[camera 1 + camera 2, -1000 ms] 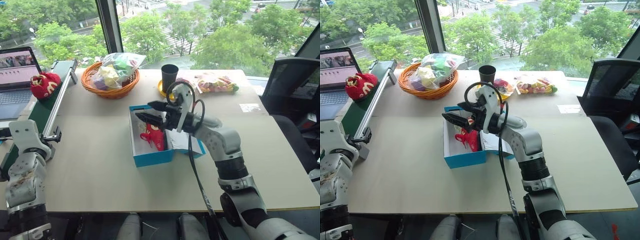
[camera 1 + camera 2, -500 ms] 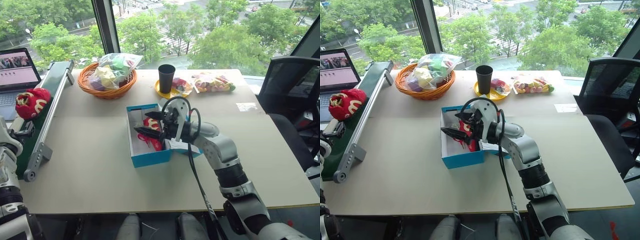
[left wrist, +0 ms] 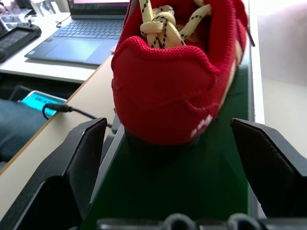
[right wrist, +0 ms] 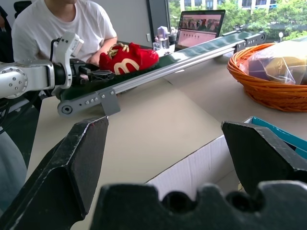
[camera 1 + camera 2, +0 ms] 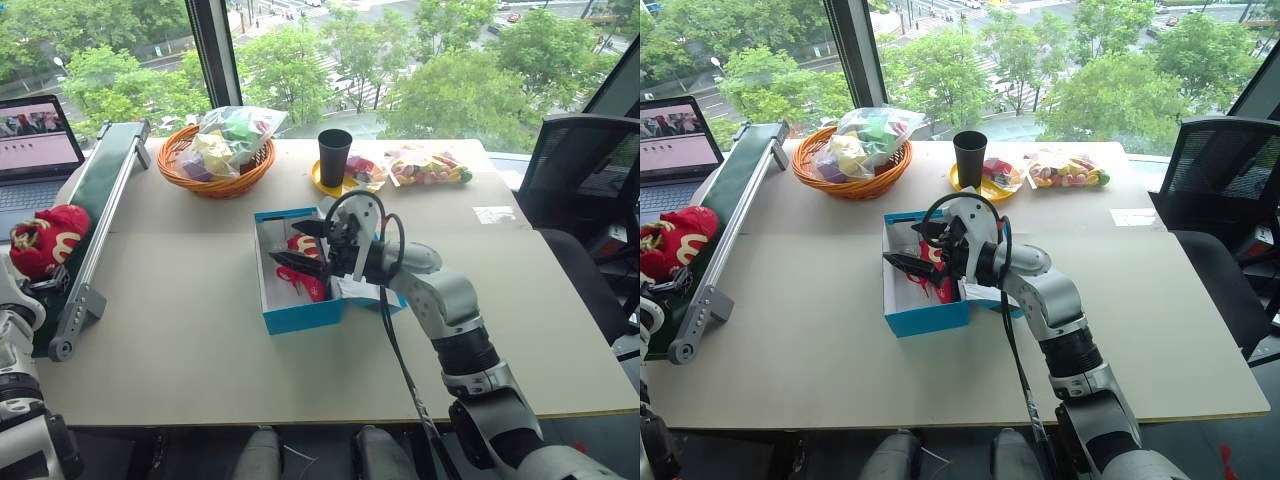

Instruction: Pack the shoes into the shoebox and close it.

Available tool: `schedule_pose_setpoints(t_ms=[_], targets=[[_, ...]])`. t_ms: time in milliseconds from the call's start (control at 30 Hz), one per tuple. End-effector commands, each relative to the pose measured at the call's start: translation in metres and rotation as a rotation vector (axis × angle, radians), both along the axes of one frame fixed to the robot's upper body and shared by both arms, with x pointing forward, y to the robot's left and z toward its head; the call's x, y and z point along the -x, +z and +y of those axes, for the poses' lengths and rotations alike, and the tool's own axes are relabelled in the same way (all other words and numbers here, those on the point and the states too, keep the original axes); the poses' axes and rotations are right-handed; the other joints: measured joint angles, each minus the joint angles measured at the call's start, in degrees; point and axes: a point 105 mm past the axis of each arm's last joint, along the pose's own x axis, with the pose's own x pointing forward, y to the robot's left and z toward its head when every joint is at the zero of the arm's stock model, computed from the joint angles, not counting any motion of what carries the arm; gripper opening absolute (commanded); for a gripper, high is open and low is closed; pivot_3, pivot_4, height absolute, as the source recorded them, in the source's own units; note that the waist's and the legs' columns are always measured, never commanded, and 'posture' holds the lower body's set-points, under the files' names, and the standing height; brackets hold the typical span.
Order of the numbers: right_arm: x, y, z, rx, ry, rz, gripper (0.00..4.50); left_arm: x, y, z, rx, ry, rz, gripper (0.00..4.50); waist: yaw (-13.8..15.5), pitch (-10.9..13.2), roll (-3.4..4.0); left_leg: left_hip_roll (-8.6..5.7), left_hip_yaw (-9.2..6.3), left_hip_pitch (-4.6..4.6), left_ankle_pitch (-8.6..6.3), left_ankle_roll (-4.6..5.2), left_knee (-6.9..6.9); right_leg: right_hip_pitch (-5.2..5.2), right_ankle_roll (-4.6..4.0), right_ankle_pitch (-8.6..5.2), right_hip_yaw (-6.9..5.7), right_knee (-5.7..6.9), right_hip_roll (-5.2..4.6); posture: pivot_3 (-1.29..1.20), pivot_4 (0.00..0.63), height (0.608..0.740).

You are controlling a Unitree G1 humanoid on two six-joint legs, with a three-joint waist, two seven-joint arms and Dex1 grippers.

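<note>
Spanning most of the scene, the pale tabletop [image 5: 200, 330] carries the turquoise shoebox [image 5: 300, 316] near its middle, lid laid open toward the robot's right, white inside showing. Along the tabletop's left edge runs a green conveyor belt [image 5: 105, 180] with a metal side rail. At the far side sit an orange wicker basket [image 5: 215, 182] holding a clear bag of coloured items [image 5: 235, 135], then a black cup [image 5: 335, 155] on a yellow plate [image 5: 325, 185], and a packet of sweets [image 5: 430, 165]. One red shoe [image 5: 305, 275] lies inside the shoebox. The other red shoe [image 3: 177, 86] rests on the belt near its close end, heel toward the left claw [image 3: 177, 158], whose fingers stand wide apart on either side of it without touching. The right claw [image 5: 300, 245] hovers over the shoebox, fingers spread, holding nothing.
</note>
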Motion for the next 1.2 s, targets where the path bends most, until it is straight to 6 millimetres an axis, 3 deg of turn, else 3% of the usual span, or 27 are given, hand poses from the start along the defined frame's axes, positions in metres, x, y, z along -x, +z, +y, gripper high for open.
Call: schedule_pose_setpoints(t_ms=[33, 67, 167, 267, 400, 533, 633, 700, 800, 900, 967, 1033, 1100, 1200], targets=[[0.002, 0.021, -0.001, -0.03, 0.005, -0.056, 4.5, -0.01, 0.018, -0.008, -0.035, -0.051, -0.05, 4.41, 0.0, 0.0, 0.0, 0.0, 0.0, 0.0, 0.0, 0.0, 0.0, 0.0, 0.0, 0.0, 0.0, 0.0, 0.0, 0.0, 0.15, 0.74], [0.002, 0.021, 0.0, -0.03, 0.004, -0.056, 4.5, -0.013, 0.018, -0.012, -0.028, -0.067, -0.055, 4.41, 0.1, 0.0, 0.0, 0.0, 0.0, 0.0, 0.0, 0.0, -0.01, 0.0, 0.0, 0.0, 0.0, 0.01, 0.0, 0.0, 0.15, 0.74], [0.002, 0.021, 0.0, -0.026, 0.002, -0.053, 4.5, -0.024, 0.026, -0.026, -0.014, -0.128, -0.089, 3.77, 0.8, 0.0, -0.01, 0.0, -0.01, 0.0, 0.0, 0.0, 0.02, 0.01, 0.0, 0.0, -0.02, 0.05, -0.01, 0.0, 0.15, 0.74], [0.001, 0.022, 0.0, -0.026, 0.0, -0.049, 4.5, -0.034, 0.038, -0.041, -0.032, -0.194, -0.118, 2.82, 1.6, 0.0, -0.04, -0.01, -0.02, 0.0, 0.01, -0.01, 0.06, 0.07, 0.0, 0.0, -0.04, 0.04, -0.01, 0.0, 0.15, 0.74], [0.001, 0.024, -0.001, -0.04, -0.004, -0.038, 4.5, -0.044, 0.057, -0.06, -0.043, -0.249, -0.165, 2.22, 1.4, -0.1, -0.11, -0.01, -0.01, -0.03, 0.01, -0.02, 0.05, 0.05, -0.01, 0.0, -0.03, 0.01, -0.01, 0.0, 0.15, 0.74], [-0.003, 0.037, -0.006, -0.128, -0.019, 0.012, 4.5, -0.058, 0.092, -0.1, -0.049, -0.364, -0.285, 2.18, 1.0, -0.1, -0.12, 0.02, -0.01, -0.05, 0.01, -0.02, 0.03, 0.01, -0.02, 0.01, -0.03, 0.03, 0.01, 0.0, 0.15, 0.74], [-0.01, 0.051, -0.013, -0.246, -0.043, 0.095, 4.5, -0.066, 0.107, -0.137, -0.01, -0.463, -0.342, 2.18, 0.6, -0.1, -0.12, 0.01, -0.01, -0.05, 0.01, -0.02, 0.06, 0.03, -0.03, 0.02, -0.02, 0.03, 0.01, 0.0, 0.15, 0.74], [-0.017, 0.062, -0.02, -0.37, -0.049, 0.215, 4.5, -0.069, 0.116, -0.166, 0.026, -0.541, -0.379, 2.18, 0.4, -0.1, -0.13, 0.01, -0.01, -0.04, 0.01, -0.02, 0.05, 0.03, -0.04, 0.02, -0.01, 0.04, 0.0, 0.0, 0.15, 0.74], [-0.042, 0.061, -0.045, -0.73, -0.03, 0.642, 4.5, -0.076, 0.143, -0.222, 0.154, -0.651, -0.481, 2.18, 0.4, -0.1, -0.17, 0.02, -0.02, -0.03, 0.01, -0.02, 0.06, 0.08, -0.06, 0.04, 0.0, 0.05, 0.0, 0.0, 0.15, 0.74], [-0.049, 0.057, -0.057, -0.798, -0.058, 0.732, 4.5, -0.075, 0.155, -0.253, 0.162, -0.728, -0.484, 2.18, 0.4, -0.1, -0.17, 0.01, -0.14, -0.02, 0.01, -0.01, 0.09, 0.25, -0.12, 0.07, -0.06, -0.05, 0.02, 0.0, 0.15, 0.74], [-0.047, 0.047, -0.055, -0.71, -0.094, 0.722, 4.5, -0.073, 0.157, -0.276, 0.184, -0.783, -0.486, 2.18, -0.1, -0.1, -0.14, -0.06, -0.06, -0.07, 0.01, -0.01, 0.03, 0.11, -0.12, 0.07, 0.05, -0.04, -0.01, 0.0, 0.15, 0.74], [-0.048, 0.026, -0.052, -0.596, -0.154, 0.72, 4.5, -0.073, 0.147, -0.299, 0.185, -0.834, -0.446, 2.18, -0.3, -0.1, -0.11, -0.07, 0.07, -0.09, 0.0, 0.01, -0.02, 0.0, -0.12, 0.07, 0.16, 0.01, -0.03, 0.0, 0.15, 0.74], [-0.052, 0.025, -0.057, -0.648, -0.168, 0.741, 4.5, -0.068, 0.132, -0.323, 0.188, -0.906, -0.389, 2.18, -0.6, -0.1, -0.11, -0.04, 0.1, -0.07, -0.01, 0.03, 0.01, 0.01, -0.11, 0.07, 0.16, -0.01, 0.0, 0.0, 0.15, 0.74], [-0.054, 0.026, -0.061, -0.645, -0.19, 0.715, 4.5, -0.063, 0.123, -0.338, 0.227, -0.932, -0.364, 2.18, -1.2, -0.1, -0.1, -0.03, 0.17, -0.06, 0.0, 0.03, 0.02, 0.0, -0.11, 0.07, 0.23, -0.01, 0.0, 0.0, 0.15, 0.74]])
